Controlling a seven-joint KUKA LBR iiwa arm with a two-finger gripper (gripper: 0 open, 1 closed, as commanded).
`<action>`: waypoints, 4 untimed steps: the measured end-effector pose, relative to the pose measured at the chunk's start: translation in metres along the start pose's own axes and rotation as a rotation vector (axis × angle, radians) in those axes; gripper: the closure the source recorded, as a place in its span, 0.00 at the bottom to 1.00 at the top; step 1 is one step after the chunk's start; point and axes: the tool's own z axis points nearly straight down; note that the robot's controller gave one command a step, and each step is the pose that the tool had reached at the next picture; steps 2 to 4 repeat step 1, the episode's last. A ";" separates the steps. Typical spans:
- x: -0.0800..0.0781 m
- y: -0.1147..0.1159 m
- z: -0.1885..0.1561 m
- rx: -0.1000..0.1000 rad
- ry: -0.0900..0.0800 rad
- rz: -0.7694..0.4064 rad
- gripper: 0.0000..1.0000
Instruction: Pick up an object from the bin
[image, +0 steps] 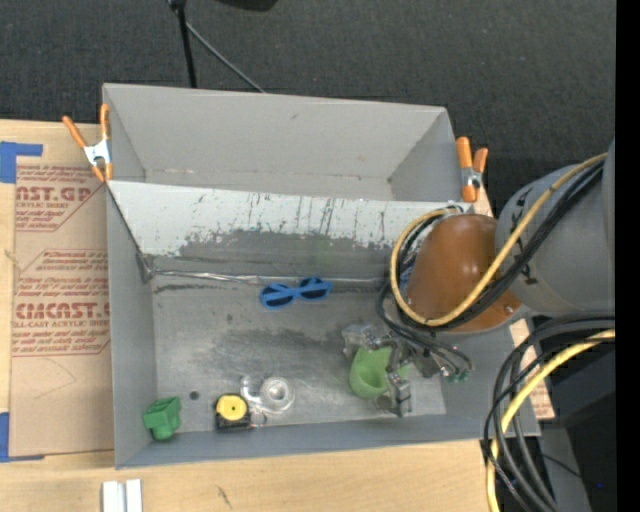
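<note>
Farthest from the tool, over in the near corner of the grey bin (200, 335), lies a small green lump (160, 418). It looks like moulded plastic and is well apart from everything else. Closer in along the same front wall there's a little yellow-faced disc in a black case (231, 408), and touching it on the tool's side is a clear, glassy plastic piece (271, 393). Further back, near the bin's sloping rear wall, a thin blue thing shaped like a pair of toy spectacles (296, 292) lies flat by itself.

Then comes the one that matters: a light green, cup-like thing (366, 372), right against the tool (394, 386) on the side away from the arm. The tool is down at the bin floor beside it, under the brown wrist cover and loops of cable. Whether the tool is open or closed I can't tell from here, nor whether it has the cup.

I'd guess that cup is light, hollow and fairly stiff, probably smooth plastic and a bit slippery. A pinch across its wall or rim looks the best hold. Squeezing the rounded outside could let it squirt away towards the clear piece.
</note>
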 end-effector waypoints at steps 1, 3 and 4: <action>-0.007 -0.040 -0.163 -0.002 -0.005 0.001 1.00; -0.007 -0.040 -0.163 -0.002 -0.005 0.001 1.00; -0.007 -0.040 -0.163 -0.002 -0.005 0.001 1.00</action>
